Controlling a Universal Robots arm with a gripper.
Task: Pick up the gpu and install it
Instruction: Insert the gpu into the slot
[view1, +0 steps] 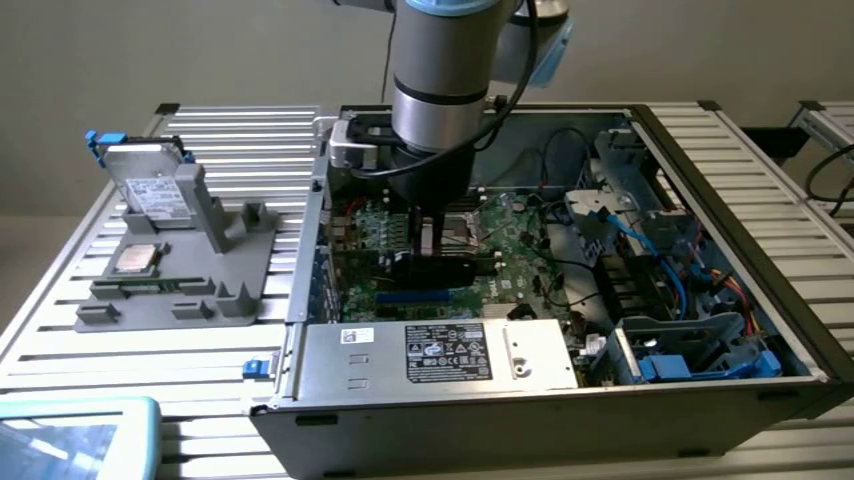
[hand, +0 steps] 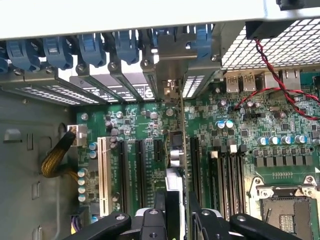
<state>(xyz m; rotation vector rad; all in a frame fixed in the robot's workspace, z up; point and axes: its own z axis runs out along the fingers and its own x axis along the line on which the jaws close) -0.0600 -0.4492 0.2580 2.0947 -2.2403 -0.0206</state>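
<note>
Exterior view: open computer case (view1: 534, 430), arm reaching down over the motherboard (view1: 514, 240), gripper (view1: 430, 243) clamped on the gpu (view1: 447, 270), a black card just above the board. Wrist view: the gpu stands edge-on between the fingers (hand: 160, 205). Whether its lower edge meets a slot is hidden.

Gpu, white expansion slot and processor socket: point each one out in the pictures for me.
gpu (view1: 447, 270), exterior view, on its black face below the arm.
white expansion slot (hand: 103, 175), wrist view, midway along its white body.
processor socket (hand: 289, 214), wrist view, middle of the open socket inside its metal frame.
</note>
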